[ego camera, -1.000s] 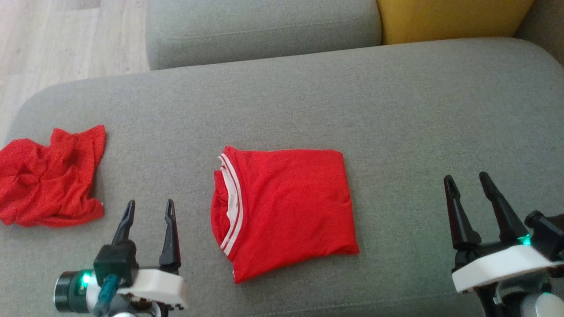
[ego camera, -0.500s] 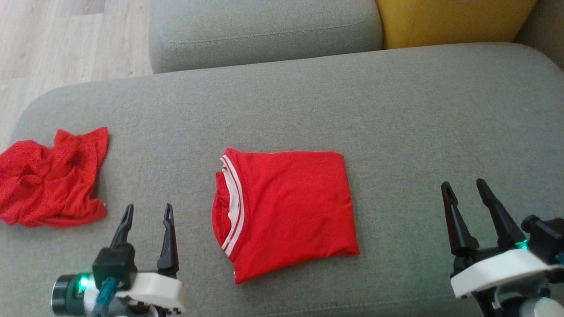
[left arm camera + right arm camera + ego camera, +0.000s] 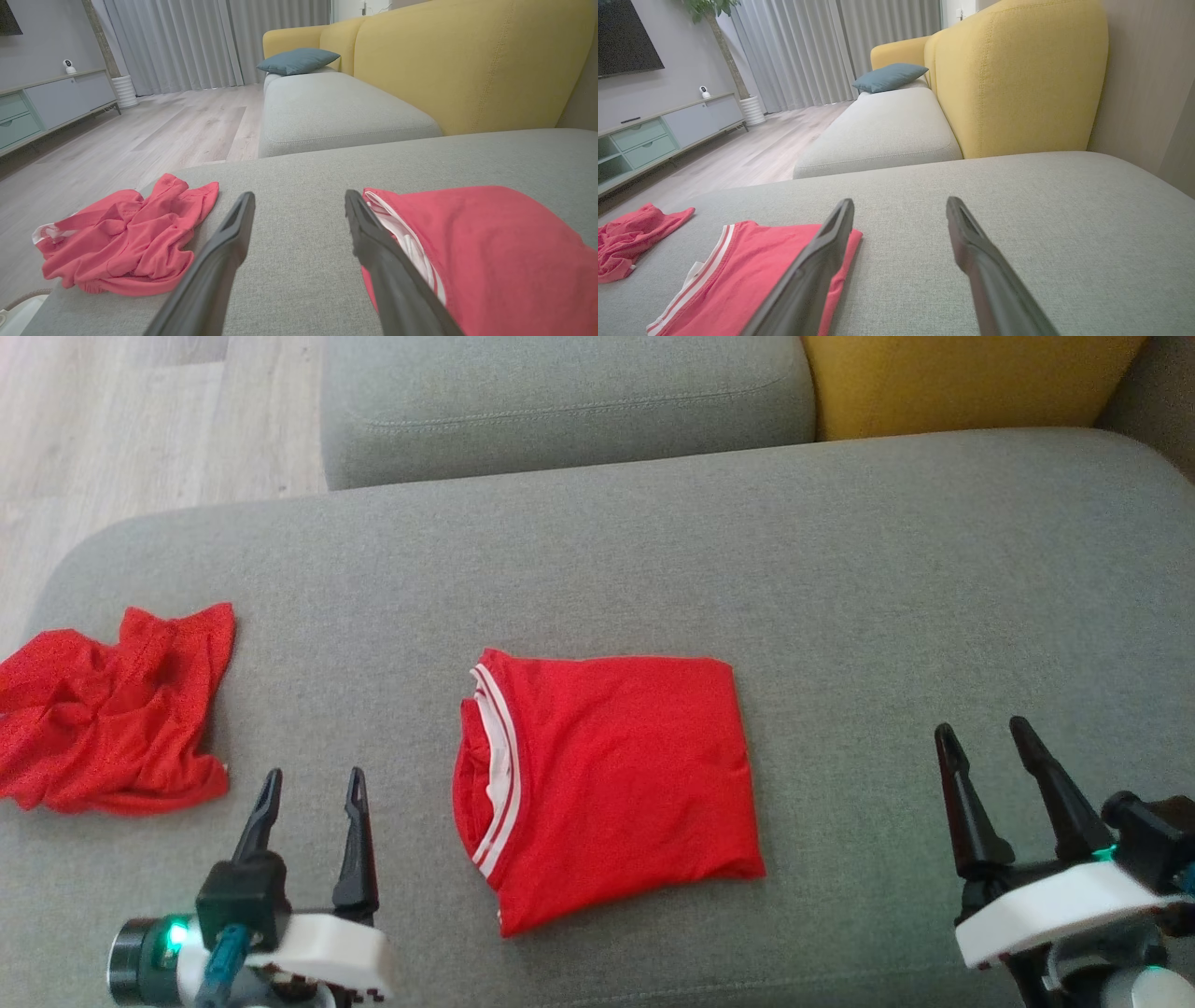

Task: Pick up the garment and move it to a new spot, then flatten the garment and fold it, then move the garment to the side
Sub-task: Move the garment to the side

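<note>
1. Garment [image 3: 607,784] folded at centre of grey sofa cushion [image 3: 840,569], untouched.
2. Flanked by left gripper [image 3: 314,775] and right gripper [image 3: 982,726], both spread wide, empty.
3. Risk of undoing the fold by pinching only the top layer; risk of grabbing the crumpled red cloth [image 3: 112,709] at left by mistake.

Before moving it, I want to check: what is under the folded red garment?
The folded garment lies flat on the grey cushion, which shows all around it. White striped trim shows at its left edge. Whatever is directly beneath, or inside the folds, is covered.
</note>
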